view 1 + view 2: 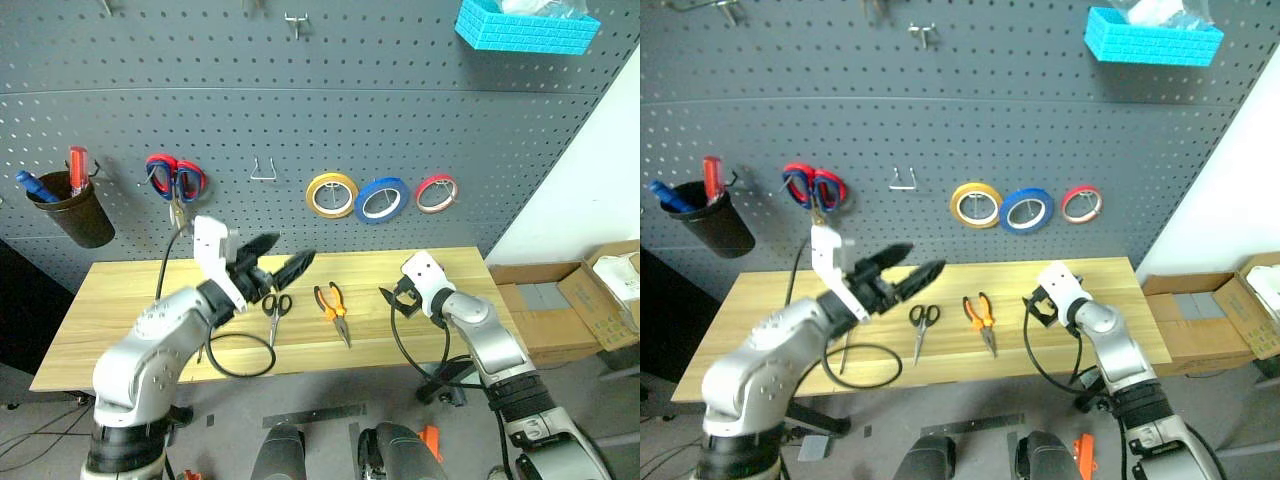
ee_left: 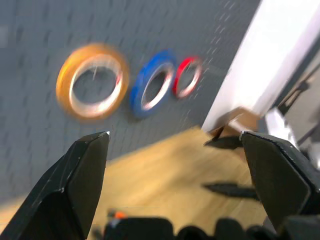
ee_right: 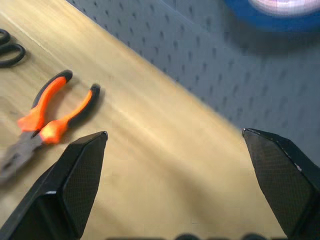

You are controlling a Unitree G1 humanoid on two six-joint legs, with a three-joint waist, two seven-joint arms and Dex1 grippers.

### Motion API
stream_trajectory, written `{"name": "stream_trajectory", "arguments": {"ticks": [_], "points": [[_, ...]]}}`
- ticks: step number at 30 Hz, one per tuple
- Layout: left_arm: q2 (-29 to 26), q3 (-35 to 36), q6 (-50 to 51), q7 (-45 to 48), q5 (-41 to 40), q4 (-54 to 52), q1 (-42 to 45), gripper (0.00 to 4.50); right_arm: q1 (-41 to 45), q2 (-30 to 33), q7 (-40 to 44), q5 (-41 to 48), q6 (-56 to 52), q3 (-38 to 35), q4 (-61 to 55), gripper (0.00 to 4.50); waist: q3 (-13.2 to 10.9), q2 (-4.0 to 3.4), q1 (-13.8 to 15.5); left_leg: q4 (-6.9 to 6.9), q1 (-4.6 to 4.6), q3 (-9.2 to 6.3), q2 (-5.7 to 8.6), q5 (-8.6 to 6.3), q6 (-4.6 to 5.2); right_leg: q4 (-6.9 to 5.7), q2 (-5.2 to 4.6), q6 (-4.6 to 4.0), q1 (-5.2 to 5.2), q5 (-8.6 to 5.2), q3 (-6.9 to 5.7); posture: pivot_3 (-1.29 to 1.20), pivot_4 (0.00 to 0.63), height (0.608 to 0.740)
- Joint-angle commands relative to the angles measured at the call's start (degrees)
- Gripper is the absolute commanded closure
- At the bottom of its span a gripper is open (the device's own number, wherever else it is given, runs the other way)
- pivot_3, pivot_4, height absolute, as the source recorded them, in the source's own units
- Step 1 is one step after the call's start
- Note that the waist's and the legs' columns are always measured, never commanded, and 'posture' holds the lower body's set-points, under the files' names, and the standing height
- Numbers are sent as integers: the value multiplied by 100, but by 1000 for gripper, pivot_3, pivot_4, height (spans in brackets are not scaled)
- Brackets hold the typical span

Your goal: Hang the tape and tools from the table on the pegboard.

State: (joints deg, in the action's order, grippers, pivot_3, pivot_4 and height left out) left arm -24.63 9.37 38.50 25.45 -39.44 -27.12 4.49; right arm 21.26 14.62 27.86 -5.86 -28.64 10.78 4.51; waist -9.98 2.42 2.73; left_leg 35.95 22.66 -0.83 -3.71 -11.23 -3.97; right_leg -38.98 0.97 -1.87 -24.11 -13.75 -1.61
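The blue tape (image 1: 382, 200) hangs on the dark grey pegboard (image 1: 300, 100) between a yellow roll (image 1: 332, 194) and a thin red roll (image 1: 436, 192). Black-handled scissors (image 1: 276, 304) and orange-handled pliers (image 1: 333, 306) lie side by side on the wooden table (image 1: 120, 290). A slim tool shaft (image 1: 846, 350) pokes out from under my left forearm. My left gripper (image 1: 290, 250) hovers open above the scissors, pointing right, with nothing in it. My right gripper (image 1: 395, 297) stands open and empty over the table, just right of the pliers (image 3: 45, 117).
A black cup (image 1: 75, 210) with red and blue handles hangs at the board's left, next to red-and-blue scissors (image 1: 175, 180). A bare hook (image 1: 263, 170) sits beside them. A blue basket (image 1: 525, 25) hangs top right. Cardboard boxes (image 1: 580, 300) stand right of the table. A black cable (image 1: 240, 358) loops near the front edge.
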Motion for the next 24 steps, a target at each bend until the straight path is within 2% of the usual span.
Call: {"name": "stream_trajectory", "arguments": {"ticks": [1, 2, 5, 10, 15, 19, 24], "points": [[36, 333, -267, -180, 94, -720, -759, 0, 302, -539, -237, 237, -1633, -3, -650, 19, -20, -20, 9, 0, 1, -7, 0, 0, 0, 0, 0, -7, -1, -4, -8, 221, 193, 740], [45, 413, -315, -212, 103, -868, -1049, 0, 423, -768, -344, 276, -2123, 10, -686, 19, -31, -29, -1, -3, -1, -4, -3, -1, 0, 0, -1, -41, -2, -24, -5, 226, 200, 740], [86, 571, -390, -326, 28, -1207, -1545, 0, 749, -1327, -680, 353, -3116, -75, -597, 19, -95, -66, 40, -8, -5, -7, -2, -1, 0, 1, -3, -51, -4, -31, -4, 248, 222, 740], [216, 724, -445, -483, -48, -1604, -2124, 0, 1159, -1820, -1131, 375, -3667, -133, -127, 19, -228, -116, 202, -5, 23, -35, 4, -2, -1, 22, -9, -52, -11, -34, -32, 283, 250, 740], [258, 852, -550, -570, -16, -1843, -2563, 0, 1443, -2053, -1399, 377, -3580, -84, 540, 19, -310, -132, 229, -31, 48, -39, 7, -9, -2, 85, -14, -45, -9, -36, -42, 322, 269, 740], [308, 815, -584, -713, -27, -1952, -2623, 0, 1876, -2135, -1764, 238, -2873, -117, 1602, 19, -392, -124, 219, -80, 51, -37, 6, -8, -1, 105, -8, -46, -18, -37, -44, 332, 277, 740], [432, 656, -529, -945, -57, -2209, -2656, 0, 2434, -2298, -2144, 397, -2540, -548, 2598, 19, -432, -109, 228, -108, 78, -44, 4, -12, 5, 106, -3, -25, -49, -42, -55, 344, 285, 740]]}}
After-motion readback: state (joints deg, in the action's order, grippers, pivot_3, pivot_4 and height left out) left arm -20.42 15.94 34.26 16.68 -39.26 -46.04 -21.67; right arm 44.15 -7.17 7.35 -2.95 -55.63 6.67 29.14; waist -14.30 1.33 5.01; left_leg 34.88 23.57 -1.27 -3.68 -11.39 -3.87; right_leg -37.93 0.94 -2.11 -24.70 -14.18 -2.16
